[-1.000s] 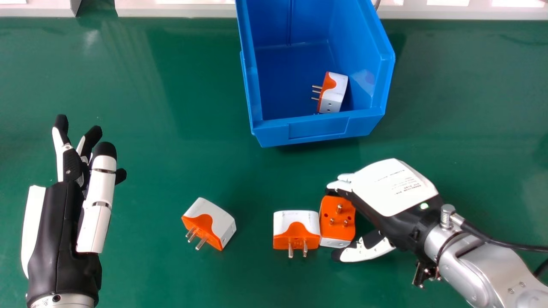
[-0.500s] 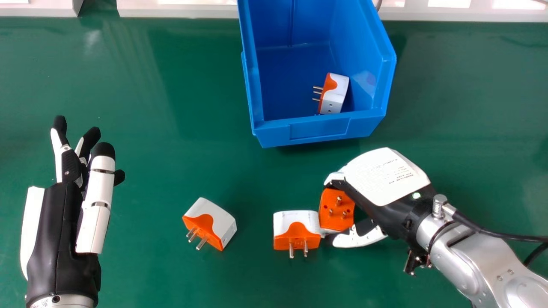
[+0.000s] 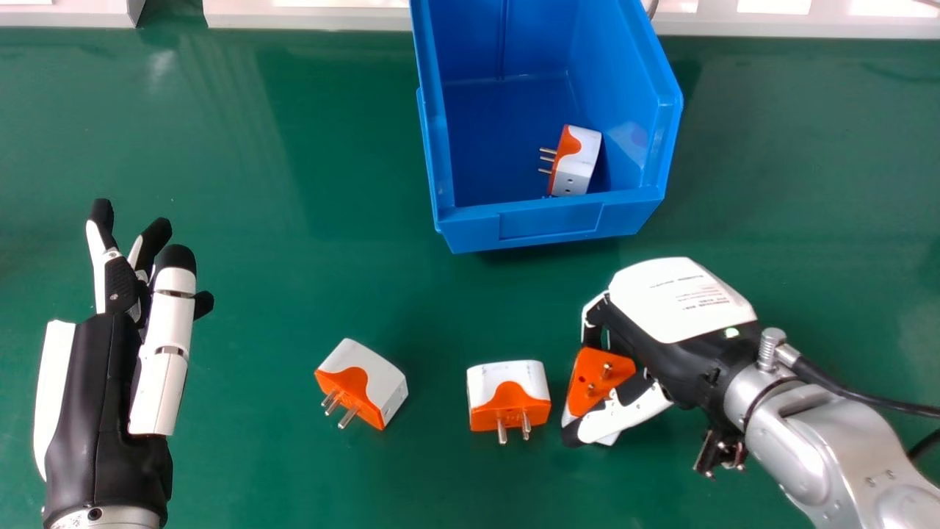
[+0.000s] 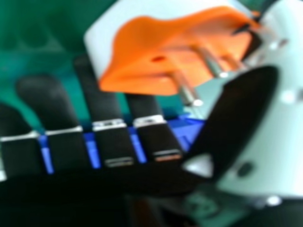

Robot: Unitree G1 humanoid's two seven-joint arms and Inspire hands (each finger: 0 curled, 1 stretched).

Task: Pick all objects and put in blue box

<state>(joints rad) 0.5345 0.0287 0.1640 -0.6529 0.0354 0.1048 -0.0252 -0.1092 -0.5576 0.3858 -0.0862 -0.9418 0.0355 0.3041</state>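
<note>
While the right hand [image 3: 675, 308] bends its fingers [image 4: 45, 97] and thumb [image 3: 624, 415] partway round one plug [image 3: 595, 375], holding it tilted, a second plug [image 3: 508, 386] sits just beside it on the table [image 3: 294, 206], a third [image 3: 367, 382] farther left. Beyond them, the box [image 3: 551, 222] has a fourth plug [image 3: 579, 162] inside. The left hand [image 3: 95, 397] is open at the head view's left.

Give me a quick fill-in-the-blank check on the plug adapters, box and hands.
Besides the plug adapter inside the blue box, ____ more are in view outside it. The robot's right hand is around a tilted plug adapter whose metal prongs stick out of its ____ side. The robot's left hand holds ____.

Missing words: three; orange; nothing.
</note>
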